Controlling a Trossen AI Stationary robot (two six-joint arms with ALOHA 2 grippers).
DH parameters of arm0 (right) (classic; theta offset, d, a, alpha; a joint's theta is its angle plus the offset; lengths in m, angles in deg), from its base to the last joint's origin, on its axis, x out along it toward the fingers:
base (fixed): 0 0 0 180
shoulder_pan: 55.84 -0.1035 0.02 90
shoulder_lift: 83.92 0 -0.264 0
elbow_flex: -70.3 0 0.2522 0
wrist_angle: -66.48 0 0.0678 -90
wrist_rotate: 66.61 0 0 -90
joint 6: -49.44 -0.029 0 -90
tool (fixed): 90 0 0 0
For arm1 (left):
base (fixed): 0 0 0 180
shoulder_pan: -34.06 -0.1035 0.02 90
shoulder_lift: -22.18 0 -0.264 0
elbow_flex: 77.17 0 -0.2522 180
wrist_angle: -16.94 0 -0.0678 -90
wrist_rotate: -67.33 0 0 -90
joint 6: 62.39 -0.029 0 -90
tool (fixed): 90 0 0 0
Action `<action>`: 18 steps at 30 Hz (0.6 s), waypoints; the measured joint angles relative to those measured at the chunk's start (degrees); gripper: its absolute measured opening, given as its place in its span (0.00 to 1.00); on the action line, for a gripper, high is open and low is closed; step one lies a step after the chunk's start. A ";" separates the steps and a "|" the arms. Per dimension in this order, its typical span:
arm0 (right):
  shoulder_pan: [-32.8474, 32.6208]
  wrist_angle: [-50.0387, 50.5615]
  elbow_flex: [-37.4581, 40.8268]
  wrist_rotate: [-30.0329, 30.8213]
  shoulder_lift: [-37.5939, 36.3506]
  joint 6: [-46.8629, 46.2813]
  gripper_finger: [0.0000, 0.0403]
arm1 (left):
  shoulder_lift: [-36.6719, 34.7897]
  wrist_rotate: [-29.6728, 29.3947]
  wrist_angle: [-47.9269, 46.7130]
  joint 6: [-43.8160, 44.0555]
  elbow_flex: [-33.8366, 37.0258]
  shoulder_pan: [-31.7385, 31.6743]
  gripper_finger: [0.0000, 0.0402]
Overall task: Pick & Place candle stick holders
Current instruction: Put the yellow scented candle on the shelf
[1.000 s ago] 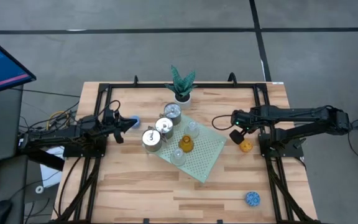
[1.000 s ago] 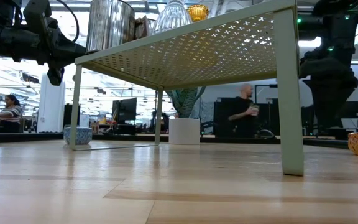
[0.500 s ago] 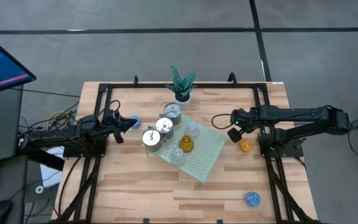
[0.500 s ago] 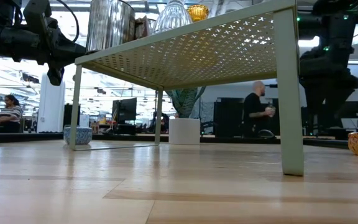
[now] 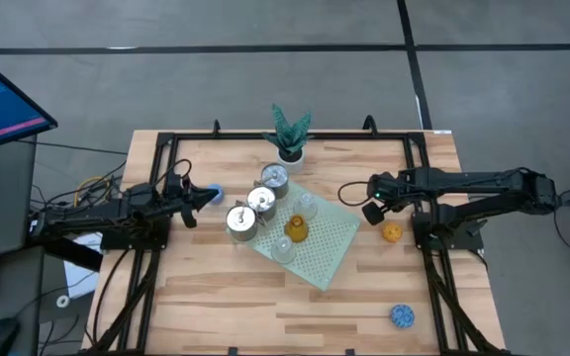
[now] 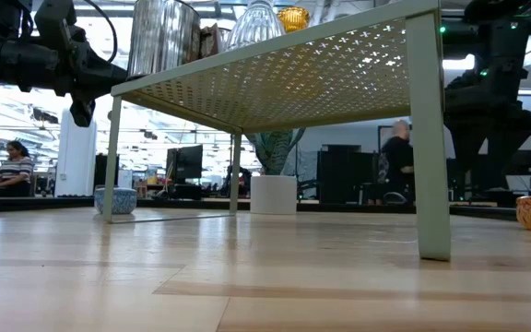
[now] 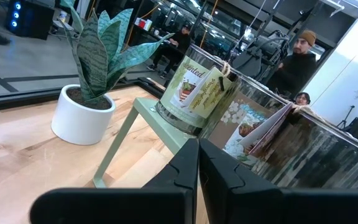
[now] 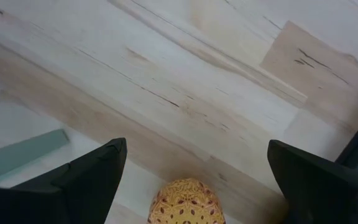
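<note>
My right gripper (image 5: 372, 212) hangs at centre right of the high view, fingers (image 8: 86, 180) spread wide, empty. The orange holder (image 5: 391, 232) sits on the table (image 5: 216, 297) just below it. My left gripper (image 5: 206, 197) waits at centre left, fingers pressed together, beside a blue holder (image 5: 216, 190). Silver holders (image 5: 242, 222), clear ones and the amber holder (image 5: 296, 228) stand on the green stand (image 5: 334, 247). Another blue holder (image 5: 402, 315) lies lower right.
</note>
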 joint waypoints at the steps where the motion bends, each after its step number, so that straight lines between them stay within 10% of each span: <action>1: 0.01 0.00 0.00 0.00 0.00 0.00 0.94 | 0.01 -0.02 0.00 0.00 0.00 -0.01 0.03; 18: 0.02 3.36 0.00 -0.20 0.00 -0.03 0.94 | 0.00 -0.01 0.00 0.00 0.00 0.00 0.03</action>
